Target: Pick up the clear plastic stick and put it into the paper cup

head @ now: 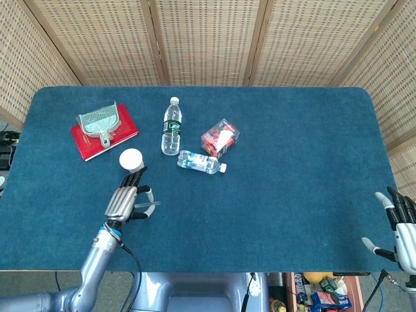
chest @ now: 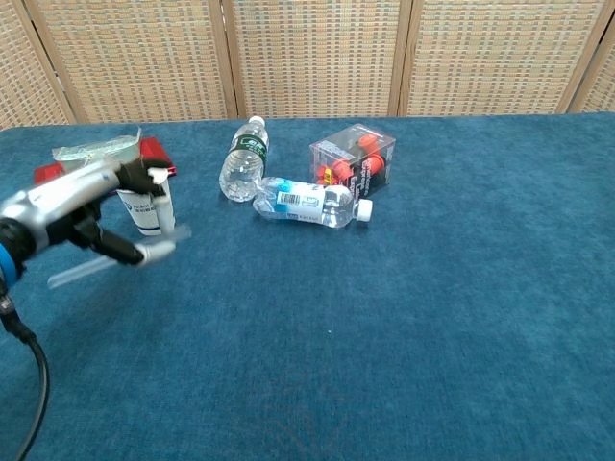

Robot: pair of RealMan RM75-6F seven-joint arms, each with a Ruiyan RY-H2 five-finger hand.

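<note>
Chest view: left hand (chest: 82, 206) up off the blue table (chest: 404, 317) at the left of frame, pinching the clear plastic stick (chest: 115, 259) roughly level, just in front of the paper cup (chest: 149, 209). Head view: same left hand (head: 125, 202) at lower left right below the cup (head: 130, 159); right hand (head: 400, 224) at the lower-right edge, fingers spread, holding nothing.
</note>
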